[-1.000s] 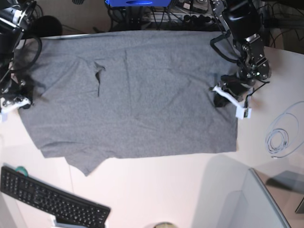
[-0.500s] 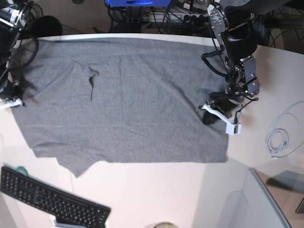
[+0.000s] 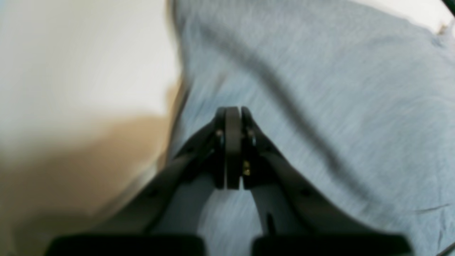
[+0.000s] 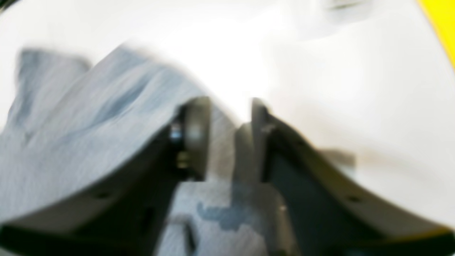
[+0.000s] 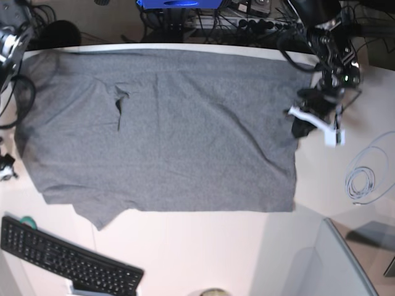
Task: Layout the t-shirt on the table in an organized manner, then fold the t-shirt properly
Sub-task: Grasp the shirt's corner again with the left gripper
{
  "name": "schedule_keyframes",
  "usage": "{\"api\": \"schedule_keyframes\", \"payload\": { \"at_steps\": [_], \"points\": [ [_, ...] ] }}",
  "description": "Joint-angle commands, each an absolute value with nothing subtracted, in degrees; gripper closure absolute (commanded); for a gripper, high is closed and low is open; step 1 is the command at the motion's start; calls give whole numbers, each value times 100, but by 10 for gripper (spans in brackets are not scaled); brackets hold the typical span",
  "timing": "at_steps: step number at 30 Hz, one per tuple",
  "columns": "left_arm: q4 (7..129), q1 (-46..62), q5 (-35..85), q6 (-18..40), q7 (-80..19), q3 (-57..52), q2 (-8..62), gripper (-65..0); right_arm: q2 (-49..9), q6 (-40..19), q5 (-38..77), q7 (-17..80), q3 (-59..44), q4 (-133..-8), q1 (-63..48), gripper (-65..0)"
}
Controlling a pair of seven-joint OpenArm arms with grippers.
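Observation:
The heather-grey t-shirt [image 5: 185, 129] lies spread flat across the white table [image 5: 203, 253], with a dark fold near the neckline [image 5: 118, 108]. My left gripper [image 5: 300, 127] is at the shirt's right edge. In the left wrist view its jaws [image 3: 233, 111] are pressed together over the grey cloth [image 3: 337, 89], and no cloth shows between the pads. My right gripper [image 5: 5, 169] is at the table's left edge, beside the shirt's left side. In the right wrist view it [image 4: 227, 117] is open, with cloth [image 4: 89, 117] below and to its left.
A black keyboard [image 5: 68, 259] lies at the front left. A coiled white cable [image 5: 361, 182] lies right of the shirt. A grey panel [image 5: 345, 265] stands at the front right. Cables and a blue box [image 5: 179, 4] are behind the table.
The shirt slid left and toward the front, then stayed put. My left gripper moved up and right to the shirt's right edge. My right gripper moved toward the front, off the shirt's left side.

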State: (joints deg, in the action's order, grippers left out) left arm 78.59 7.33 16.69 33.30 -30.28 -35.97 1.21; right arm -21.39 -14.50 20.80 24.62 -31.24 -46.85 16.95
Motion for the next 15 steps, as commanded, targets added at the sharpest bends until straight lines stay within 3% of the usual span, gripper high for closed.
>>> {"api": "schedule_keyframes", "payload": {
  "at_steps": [1,3,5,9,15],
  "points": [
    [7996,813,1991,3407,-2897,-3600,189,0,-2299,-1499,2149,2167,-3125,-4426,2026,-269],
    [8031,1086,2334,3407,-2888,-3600,198,0,-2457,-1499,2149,1763,-2958,-3688,2360,-344],
    [8031,1279,2396,3407,-2879,-3451,189,0,-2580,-1499,2149,1349,-2440,-3099,2545,-377],
    [8031,1499,2396,3407,-2774,-3266,189,0,-2607,-1499,2193,892,-1675,-2721,2554,-378],
    [7714,1613,2396,3407,-2545,-3257,418,0,-2510,-1499,2176,769,-1631,-2527,2545,-380]
  ]
}}
